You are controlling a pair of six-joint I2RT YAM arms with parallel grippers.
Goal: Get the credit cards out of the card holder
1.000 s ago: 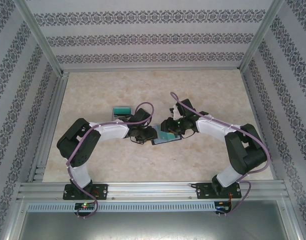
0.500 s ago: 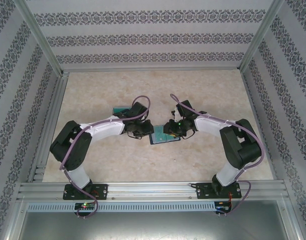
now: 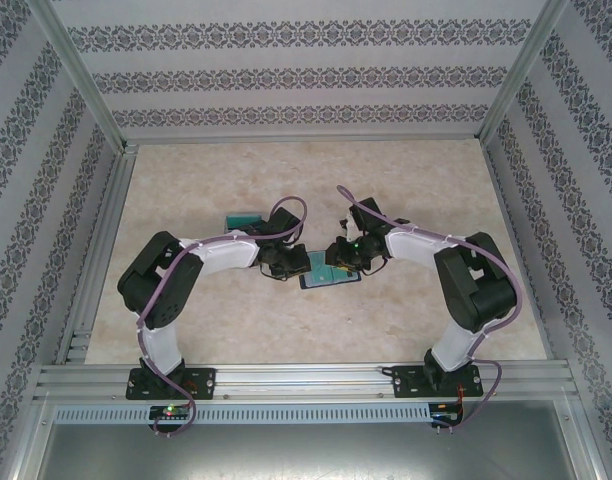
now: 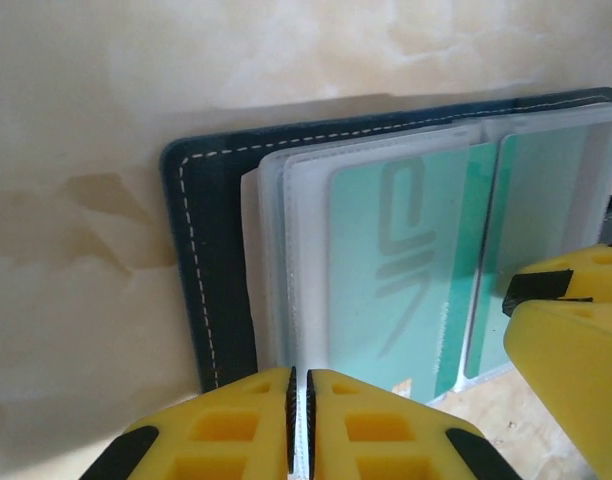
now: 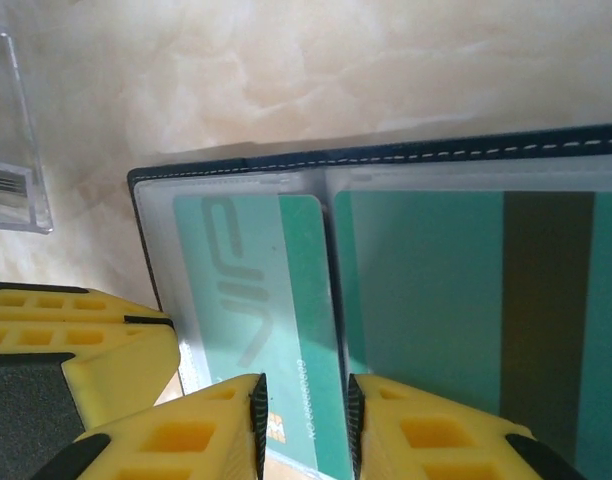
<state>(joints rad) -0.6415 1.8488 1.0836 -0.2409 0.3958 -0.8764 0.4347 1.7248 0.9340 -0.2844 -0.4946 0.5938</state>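
Teal credit cards (image 4: pixel 396 270), large "VIP" print readable; left hand (image 4: pixel 298 390) pinches card holder (image 4: pixel 211 250); right hand (image 5: pixel 303 405) half-spread.

- The top view is bright and even, lit from overhead. The marbled table (image 3: pixel 236 330) shows no hard glare, and the arms cast only short, soft shadows beneath them.
- The frame rails stay straight out to 10 and 2 o'clock (little edge distortion), though the fine wallpaper pattern looks slightly mushy.
- In the left wrist view, the card holder (image 4: pixel 211 260) throws a faint shadow towards 12 o'clock. Its milky sleeves dull the credit cards (image 4: pixel 396 270).
- The left gripper (image 4: pixel 298 385) at 6 o'clock is soft, being too near the lens.
- In the right wrist view, the table is pale and washed out at 12 o'clock, the stitching is crisp, and the right gripper (image 5: pixel 303 390) is blurred at 6 o'clock.
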